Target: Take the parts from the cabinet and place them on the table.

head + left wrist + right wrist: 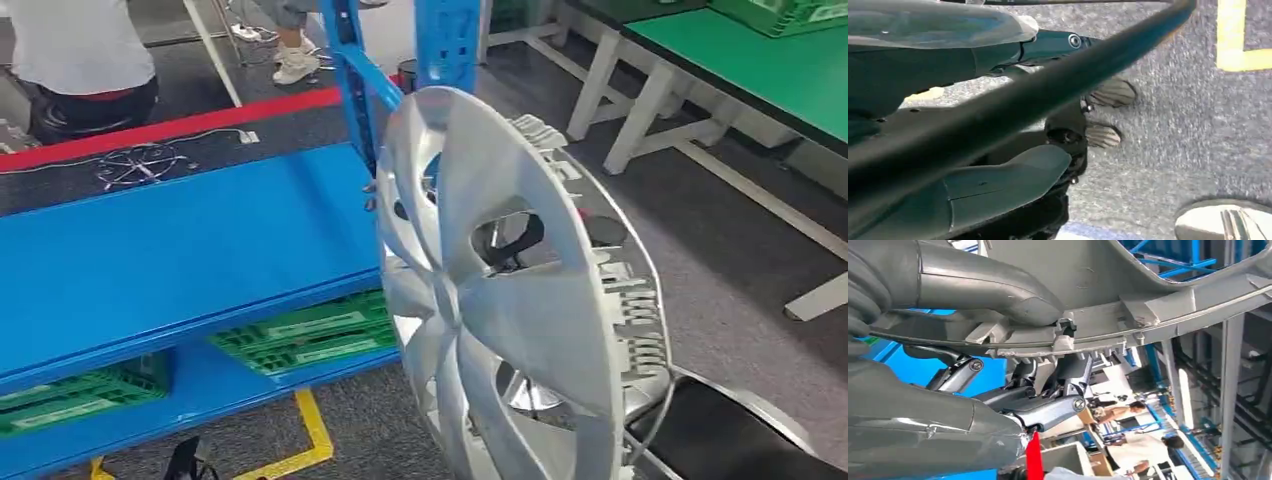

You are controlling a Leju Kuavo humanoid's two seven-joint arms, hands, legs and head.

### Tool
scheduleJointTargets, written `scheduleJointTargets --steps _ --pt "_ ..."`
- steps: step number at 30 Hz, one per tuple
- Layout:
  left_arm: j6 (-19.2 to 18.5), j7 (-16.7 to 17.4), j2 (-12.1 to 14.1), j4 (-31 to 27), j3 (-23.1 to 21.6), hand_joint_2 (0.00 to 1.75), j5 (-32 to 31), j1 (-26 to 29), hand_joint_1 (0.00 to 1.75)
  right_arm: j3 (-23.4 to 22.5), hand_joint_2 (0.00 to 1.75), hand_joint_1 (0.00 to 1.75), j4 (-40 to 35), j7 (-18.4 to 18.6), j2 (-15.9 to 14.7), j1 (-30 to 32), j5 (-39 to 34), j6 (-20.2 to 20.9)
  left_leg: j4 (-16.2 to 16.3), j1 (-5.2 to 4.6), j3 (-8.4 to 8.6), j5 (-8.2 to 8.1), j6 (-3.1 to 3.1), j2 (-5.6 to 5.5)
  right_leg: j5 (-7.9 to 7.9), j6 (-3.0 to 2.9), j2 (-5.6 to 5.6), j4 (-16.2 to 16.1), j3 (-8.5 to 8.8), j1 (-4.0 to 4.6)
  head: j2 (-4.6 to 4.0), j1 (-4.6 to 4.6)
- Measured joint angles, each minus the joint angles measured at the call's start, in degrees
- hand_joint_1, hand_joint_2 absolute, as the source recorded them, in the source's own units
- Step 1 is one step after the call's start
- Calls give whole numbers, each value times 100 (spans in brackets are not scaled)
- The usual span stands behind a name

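A large silver hubcap (pixel 510 300) stands on edge in the head view, close to the camera, its spoked face turned toward nine o'clock and its clipped rim toward three o'clock. It tilts slightly, top leaning to eleven o'clock. The right hand (pixel 998 365) pinches the rim from both sides, thumb on one face and grey fingers on the other, so the disc lies straight ahead of the fingers. The blue cabinet (pixel 180 240) shelf sits at nine o'clock, just beside the hubcap. The green table (pixel 780 70) lies well apart at one to two o'clock, on the right arm's side. The left hand (pixel 998 100) hangs over grey floor, seemingly holding nothing; how far its fingers are spread cannot be told.
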Motion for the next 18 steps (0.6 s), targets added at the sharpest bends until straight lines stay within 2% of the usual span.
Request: scheduleJointTargets --steps 1,2,4,5,6,7,9,10,11,12,14,15,16,17,18 --pt "0 0 0 0 0 175 0 -1 0 0 175 175 0 0 0 -1 -2 0 -3 -7 -4 14 30 10 -151 16 -8 152 -97 -17 0 4" --pt "0 0 2 0 0 175 0 -8 0 0 175 175 0 0 0 -2 -2 0 -2 -10 -11 22 73 10 -423 26 -15 554 -232 -19 0 63" --pt "0 0 11 0 0 175 0 -7 0 0 175 175 2 0 -2 10 -4 0 1 -31 -43 36 95 14 -901 48 -17 1591 -640 -20 0 135" --pt "0 0 11 0 0 175 0 -1 0 0 175 175 4 0 -2 21 -4 0 2 -42 -54 45 103 14 -1011 49 -17 1924 -766 -20 0 155" --pt "0 0 9 0 0 175 0 8 0 0 175 175 7 0 -2 39 -4 -2 3 -48 -58 49 106 15 -988 43 -18 1999 -773 -20 0 179" --pt "0 0 9 0 0 175 0 13 0 0 175 175 7 2 -4 48 -4 -2 5 -52 -56 50 105 12 -825 26 -19 1742 -615 -19 0 197" --pt "0 0 4 0 0 175 0 9 0 0 175 175 4 2 -4 33 -4 -2 20 -53 -44 52 100 7 -319 -19 -22 645 -25 -17 0 242" --pt "0 0 0 0 0 175 0 8 0 0 175 175 4 2 -4 19 -4 -2 26 -53 -48 49 92 7 -204 -44 -27 160 195 -14 0 268" --pt "0 0 0 0 0 175 0 0 0 0 175 175 4 0 -2 2 -4 -2 56 -89 -85 62 46 4 -251 -48 -25 24 274 23 0 271" --pt "0 0 2 0 0 175 0 2 0 -2 175 175 2 0 -2 -2 -4 0 58 -81 -127 90 7 1 -251 -57 -16 14 293 17 0 271" --pt "0 0 0 0 0 175 0 12 0 -2 175 175 4 0 -4 21 -4 -2 40 -64 -134 131 -56 6 -222 -99 8 19 254 26 0 234" --pt "0 0 2 0 0 175 0 10 0 -2 175 175 2 2 -4 17 -4 -2 40 -86 -136 142 -86 3 -174 -145 4 -34 259 6 0 234" --pt "-2 0 7 0 0 175 0 8 0 -2 175 175 2 0 -4 11 -4 0 145 -60 -170 14 -107 -11 -129 -172 -10 -79 278 -23 0 227" --pt "-2 0 2 0 0 175 0 5 0 -2 175 175 2 -2 -4 -8 -4 0 441 -61 -308 -216 -135 -15 -101 -202 -15 -94 251 -25 0 175" --pt "-2 0 0 0 0 175 0 4 0 -2 175 175 2 -2 -4 -12 -4 0 923 -48 -522 -486 -167 -14 -82 -219 -19 -93 215 -23 0 120"
